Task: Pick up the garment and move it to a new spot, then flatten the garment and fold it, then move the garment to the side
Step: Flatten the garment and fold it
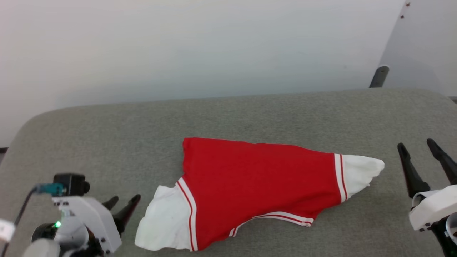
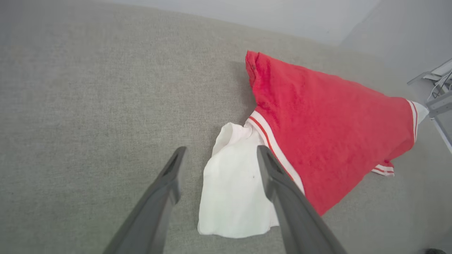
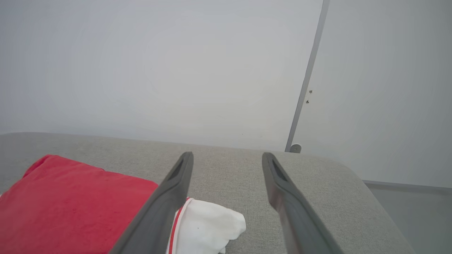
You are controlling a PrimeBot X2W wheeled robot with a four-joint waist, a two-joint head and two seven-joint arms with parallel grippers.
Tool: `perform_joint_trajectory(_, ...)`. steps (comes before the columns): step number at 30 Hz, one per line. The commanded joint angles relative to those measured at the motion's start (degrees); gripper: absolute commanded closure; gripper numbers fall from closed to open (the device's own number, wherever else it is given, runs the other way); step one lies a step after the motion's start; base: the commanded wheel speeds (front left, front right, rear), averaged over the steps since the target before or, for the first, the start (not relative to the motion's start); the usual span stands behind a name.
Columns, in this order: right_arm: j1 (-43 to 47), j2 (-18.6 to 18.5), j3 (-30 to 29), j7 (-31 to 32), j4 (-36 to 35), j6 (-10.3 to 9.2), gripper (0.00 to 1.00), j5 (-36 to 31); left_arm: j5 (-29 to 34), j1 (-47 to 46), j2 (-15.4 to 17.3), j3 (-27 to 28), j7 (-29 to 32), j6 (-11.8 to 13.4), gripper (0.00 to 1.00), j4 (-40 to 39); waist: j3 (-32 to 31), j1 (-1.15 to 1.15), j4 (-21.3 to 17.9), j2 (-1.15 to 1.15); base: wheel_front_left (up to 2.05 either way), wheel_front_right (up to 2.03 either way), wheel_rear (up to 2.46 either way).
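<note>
The garment (image 1: 257,182), red with white striped sleeves, lies folded on the grey cushioned surface (image 1: 107,142). One white sleeve (image 1: 167,225) points to the lower left, the other (image 1: 360,171) to the right. My left gripper (image 1: 123,205) stands open just left of the near sleeve, holding nothing. In the left wrist view the garment (image 2: 325,130) spreads ahead and the left gripper (image 2: 220,151) hovers over the sleeve's edge. My right gripper (image 1: 416,144) is open and empty, right of the far sleeve. The right wrist view shows the right gripper (image 3: 227,157) above the surface beside the garment (image 3: 70,204).
A pale wall (image 1: 178,46) rises behind the grey surface, with a dark post (image 1: 378,76) at the back right. The surface's rounded right corner (image 3: 353,176) drops to the floor. Cables and a metal frame (image 2: 438,91) sit at the far right.
</note>
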Motion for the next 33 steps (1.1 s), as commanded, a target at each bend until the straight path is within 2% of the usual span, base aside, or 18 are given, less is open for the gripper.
perform_joint_trajectory(1,1.1,1.0,-0.8,0.4,-1.4,-0.04,0.00,-1.0,-2.0,-1.6,0.4,-0.4,4.9,1.5,0.00,0.9,0.2,0.00,-0.9,0.00,0.00,0.00,0.00)
perform_joint_trajectory(6,2.3,3.2,-1.9,1.5,-4.0,-0.04,0.00,-2.0,-4.6,-3.9,2.1,-2.3,16.8,4.6,0.00,3.9,0.6,0.00,-2.5,0.00,0.00,0.00,0.00)
perform_joint_trajectory(11,2.9,4.0,-2.8,2.1,-5.1,-0.04,0.00,-2.3,-5.1,-5.2,2.4,-4.0,22.9,6.5,0.00,6.5,1.7,0.00,-3.8,0.00,0.00,0.00,0.00)
perform_joint_trajectory(15,2.8,4.8,-3.3,2.6,-6.2,-0.04,0.00,-2.4,-4.6,-5.9,2.7,-5.1,24.8,6.8,0.00,8.4,2.8,0.00,-4.6,0.00,0.00,0.00,0.00)
perform_joint_trajectory(21,1.8,5.5,-3.9,3.0,-7.5,-0.04,0.00,-2.6,-3.7,-7.3,2.2,-6.4,24.9,6.0,0.00,13.9,4.9,0.00,-5.7,0.00,0.00,0.00,0.00)
perform_joint_trajectory(28,1.0,5.2,-3.8,3.6,-7.8,-0.04,0.00,-2.1,-5.1,-8.5,-0.1,-7.0,24.9,4.7,0.00,22.4,6.4,0.00,-6.3,0.00,0.00,0.00,0.00)
perform_joint_trajectory(29,1.0,5.1,-3.7,4.1,-7.8,-0.04,0.00,-1.8,-5.7,-8.6,-0.5,-7.2,25.5,4.4,0.82,23.6,6.5,0.00,-6.4,0.00,0.00,0.00,0.00)
perform_joint_trajectory(30,1.0,5.0,-3.3,4.5,-7.9,-0.04,0.00,-1.6,-5.8,-8.6,-1.0,-7.5,26.0,4.0,1.00,24.5,6.6,0.00,-6.4,0.00,0.00,0.00,0.00)
perform_joint_trajectory(33,1.2,4.4,-2.9,6.5,-8.1,-0.04,0.00,-0.6,-6.5,-9.7,-2.3,-7.9,26.0,2.7,1.00,26.2,7.0,0.00,-6.3,0.00,0.00,0.00,0.00)
